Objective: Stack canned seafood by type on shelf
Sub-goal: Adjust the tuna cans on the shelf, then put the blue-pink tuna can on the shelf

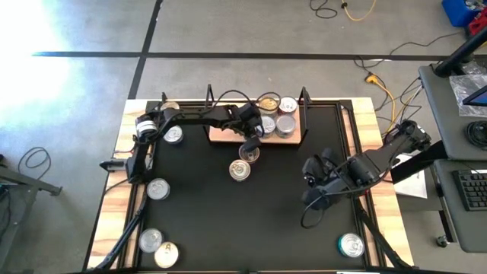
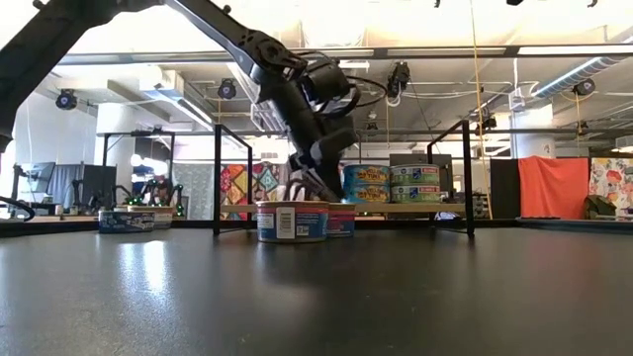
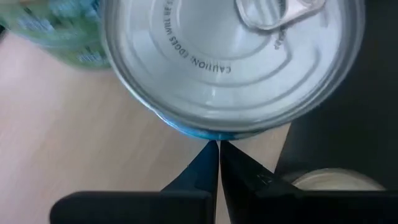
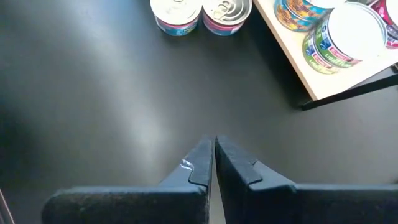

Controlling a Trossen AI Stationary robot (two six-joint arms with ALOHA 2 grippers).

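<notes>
The shelf [image 1: 228, 135], a light-wood board with black wire posts, stands at the table's far middle. It holds several tins [image 1: 288, 105], which stand two high in the low view [image 2: 415, 184]. My left gripper [image 3: 217, 144] is shut, over the board's near edge [image 1: 255, 137], at a silver-lidded, blue-labelled tin [image 3: 230, 56]. A green-labelled tin [image 3: 62, 31] stands beyond it. Two tins [image 1: 249, 152] [image 1: 240, 170] stand on the table just in front of the shelf. My right gripper [image 4: 214, 144] is shut and hangs above the bare table at the right [image 1: 310, 179]. My left gripper's shut fingertips [image 3: 208, 158] meet the blue side wall [image 3: 214, 133] of the silver-lidded tin, just under the lid's rim. The fingers slant down at it from the table's left. The tin stands upright on the shelf board, by its near edge.
Loose tins stand on the black table at the left [image 1: 173, 135] [image 1: 157, 189], the near left corner [image 1: 151, 240] [image 1: 166, 255] and the near right [image 1: 351, 245]. The middle and right of the table lie bare between them.
</notes>
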